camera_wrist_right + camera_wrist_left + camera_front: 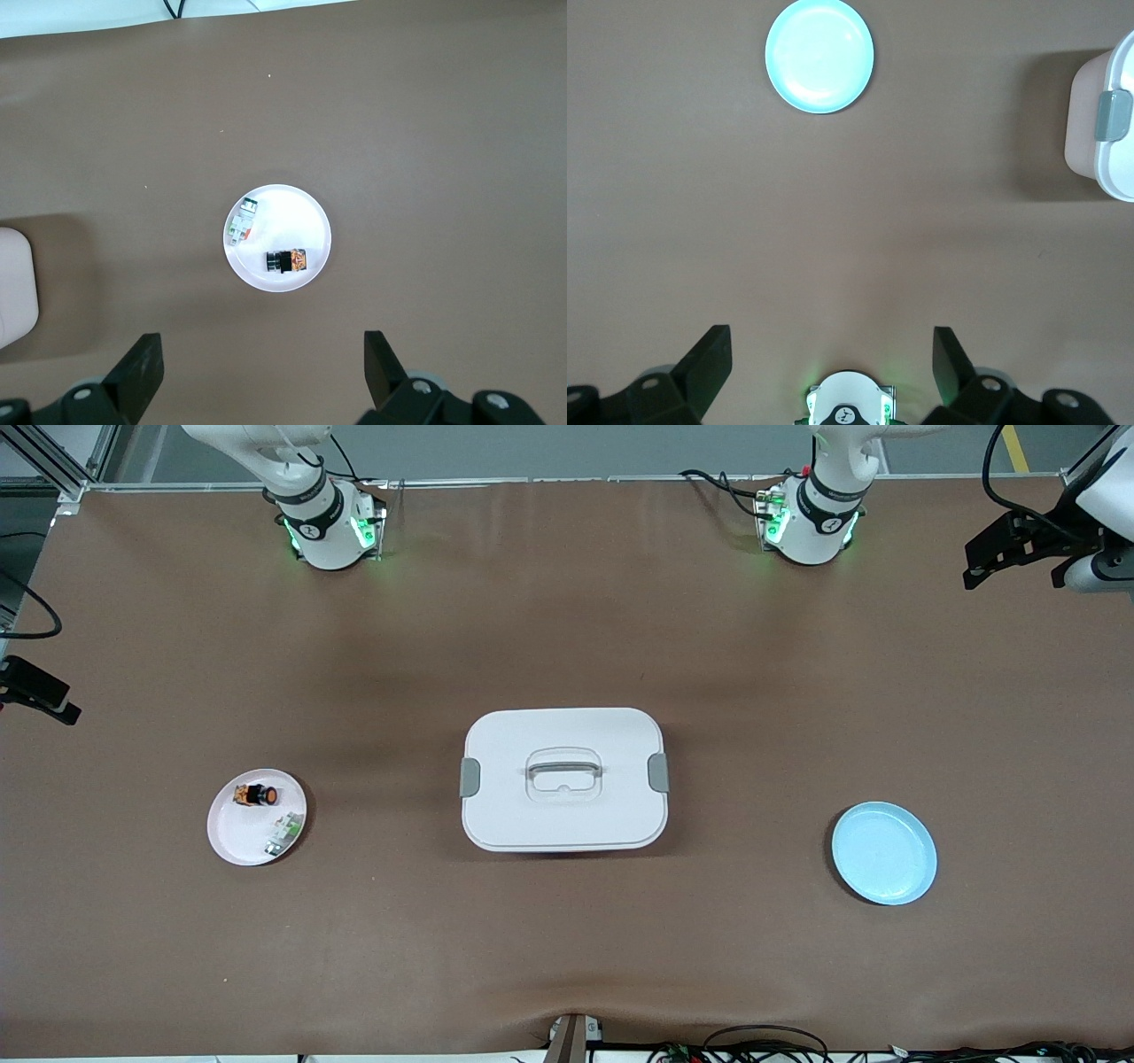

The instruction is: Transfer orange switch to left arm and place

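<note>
We find the switch point(256, 794) lying on its side on the pink plate point(232, 841), in the lower part of the front view toward the right arm's end of the desk point(567, 602). A green-and-white part point(283, 835) lies just beside it on the same plate. The box point(563, 815) stands mid-frame, between that plate and the empty blue plate point(884, 854).

The right gripper point(262, 337) hangs high over the pink plate, jaws apart, holding nothing. The left gripper point(833, 332) hangs high over the desk near the blue plate, jaws apart, empty, waiting.

Risks, in our judgement:
- The switch is small and round, so an off-centre closure could roll it or pinch the neighbouring part instead.
- A low carry toward the handover would strike the box lid or handle.
- A handover made over the box could drop the switch onto it.
</note>
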`<state>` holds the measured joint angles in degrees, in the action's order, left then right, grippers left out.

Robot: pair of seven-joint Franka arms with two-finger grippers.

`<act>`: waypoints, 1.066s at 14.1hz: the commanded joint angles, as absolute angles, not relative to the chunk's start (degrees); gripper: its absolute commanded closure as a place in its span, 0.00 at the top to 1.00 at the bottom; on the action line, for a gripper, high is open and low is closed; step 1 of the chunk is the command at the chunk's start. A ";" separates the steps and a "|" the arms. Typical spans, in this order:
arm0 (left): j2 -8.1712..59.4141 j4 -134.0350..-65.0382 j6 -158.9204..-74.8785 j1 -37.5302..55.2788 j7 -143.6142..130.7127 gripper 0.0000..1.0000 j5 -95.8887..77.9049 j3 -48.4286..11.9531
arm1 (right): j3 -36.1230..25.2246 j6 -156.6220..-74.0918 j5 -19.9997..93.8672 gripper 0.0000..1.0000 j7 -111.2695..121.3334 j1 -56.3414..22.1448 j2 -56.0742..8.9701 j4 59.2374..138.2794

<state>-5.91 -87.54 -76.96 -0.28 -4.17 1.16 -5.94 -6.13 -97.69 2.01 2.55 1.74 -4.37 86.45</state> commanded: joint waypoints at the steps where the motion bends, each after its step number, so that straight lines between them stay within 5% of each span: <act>1: -5.27 -86.13 -76.29 -0.70 -3.25 1.00 1.05 -6.15 | -6.06 -96.77 1.85 1.00 1.23 1.58 -5.01 84.90; 15: -3.87 -83.67 -73.92 -0.88 -2.11 1.00 0.44 -6.24 | -6.15 -96.85 1.32 1.00 0.97 2.28 -5.01 84.90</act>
